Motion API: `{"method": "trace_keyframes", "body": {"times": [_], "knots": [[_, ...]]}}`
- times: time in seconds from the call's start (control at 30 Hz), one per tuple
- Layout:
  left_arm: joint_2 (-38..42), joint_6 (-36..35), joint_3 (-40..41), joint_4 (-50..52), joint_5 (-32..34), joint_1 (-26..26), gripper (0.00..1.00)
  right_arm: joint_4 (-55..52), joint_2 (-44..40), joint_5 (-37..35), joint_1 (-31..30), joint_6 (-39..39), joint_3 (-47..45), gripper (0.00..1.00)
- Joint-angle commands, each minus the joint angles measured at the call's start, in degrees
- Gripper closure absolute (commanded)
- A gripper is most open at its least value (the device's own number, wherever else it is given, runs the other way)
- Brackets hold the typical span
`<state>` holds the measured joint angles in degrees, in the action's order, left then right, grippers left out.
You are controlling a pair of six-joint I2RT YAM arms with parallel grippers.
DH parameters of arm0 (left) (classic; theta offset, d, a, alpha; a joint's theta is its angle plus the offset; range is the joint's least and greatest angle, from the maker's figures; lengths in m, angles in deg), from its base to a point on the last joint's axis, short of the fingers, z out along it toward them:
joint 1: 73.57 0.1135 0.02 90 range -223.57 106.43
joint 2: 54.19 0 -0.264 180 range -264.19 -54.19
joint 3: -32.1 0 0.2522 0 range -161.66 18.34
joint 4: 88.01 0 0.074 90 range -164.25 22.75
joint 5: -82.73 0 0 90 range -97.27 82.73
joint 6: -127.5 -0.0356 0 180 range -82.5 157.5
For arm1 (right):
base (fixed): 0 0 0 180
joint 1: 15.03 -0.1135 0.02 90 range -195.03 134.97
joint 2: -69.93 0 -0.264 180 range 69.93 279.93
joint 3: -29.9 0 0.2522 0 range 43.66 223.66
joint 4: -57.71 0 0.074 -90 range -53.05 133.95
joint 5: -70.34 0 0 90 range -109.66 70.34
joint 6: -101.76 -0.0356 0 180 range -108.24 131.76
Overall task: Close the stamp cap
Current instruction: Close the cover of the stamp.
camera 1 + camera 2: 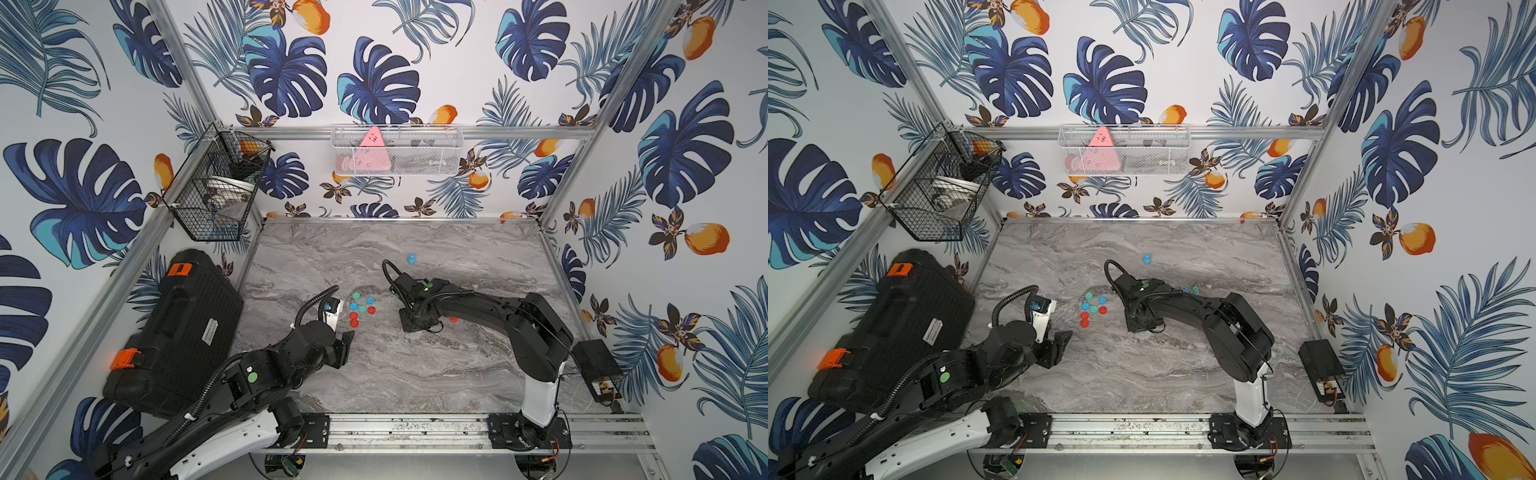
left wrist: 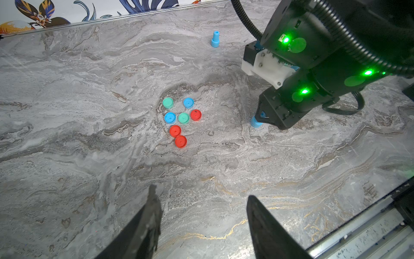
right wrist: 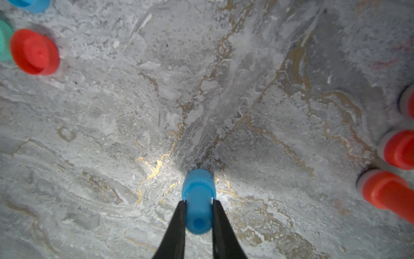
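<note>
With the left gripper [image 2: 201, 192] hanging open, the right gripper [image 3: 199, 201] is clamping a blue plastic stamp [image 3: 198, 190], likely needing alignment next over a round blue cap [image 2: 170, 117].

Black case [image 1: 174, 332] lying flat; wire basket [image 1: 208, 208] hanging.

In both top views, the right arm [image 1: 419, 299] is covering the right pincer [image 3: 198, 206] and the blue stamp [image 3: 198, 199] it is gripping; whether that stamp is capped cannot be told. In the right wrist view, the frame edge is cropping the red stamps [image 3: 398, 150], a green cap [image 3: 4, 40] and a blue cap [image 3: 31, 3]. The left wrist view's bottom edge is cutting off the left pincer [image 2: 201, 192].
</note>
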<state>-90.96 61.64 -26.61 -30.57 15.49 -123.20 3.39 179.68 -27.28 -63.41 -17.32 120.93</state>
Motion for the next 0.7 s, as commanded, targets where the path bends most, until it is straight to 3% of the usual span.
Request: {"method": "trace_keyframes", "body": {"times": [0.0,0.67], "knots": [[0.12,0.73,-0.14,0.15,1.14,0.06,0.35,0.15,-0.34,-0.62,-0.05,-0.68,-0.28,0.89],[0.25,0.85,-0.19,0.19,1.44,0.06,0.35,0.68,3.06,-2.42,-1.89,-1.90,-0.66,0.89]]}}
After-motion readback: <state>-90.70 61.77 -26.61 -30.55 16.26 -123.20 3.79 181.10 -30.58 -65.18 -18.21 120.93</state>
